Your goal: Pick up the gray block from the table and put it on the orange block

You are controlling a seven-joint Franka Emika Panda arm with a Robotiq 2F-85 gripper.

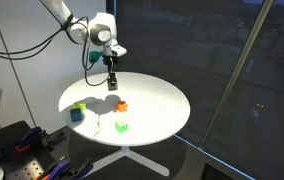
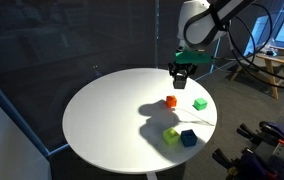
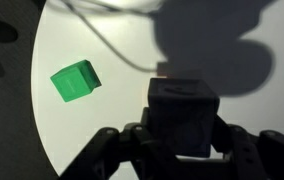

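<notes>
At the wrist view's lower centre, the gripper pinches the gray block between its fingers. It is raised off the table, near the orange block.

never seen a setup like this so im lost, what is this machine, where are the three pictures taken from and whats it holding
It is a robot arm with a two-fingered hand at its end. Two pictures come from cameras outside the robot that see a round white table from different places. The third comes from a camera on the wrist, looking down past the hand. On the table lie an orange block, a green block, a yellow-green block and a blue block. The hand is shut on a gray block, held above the table, close to the orange one.
</notes>
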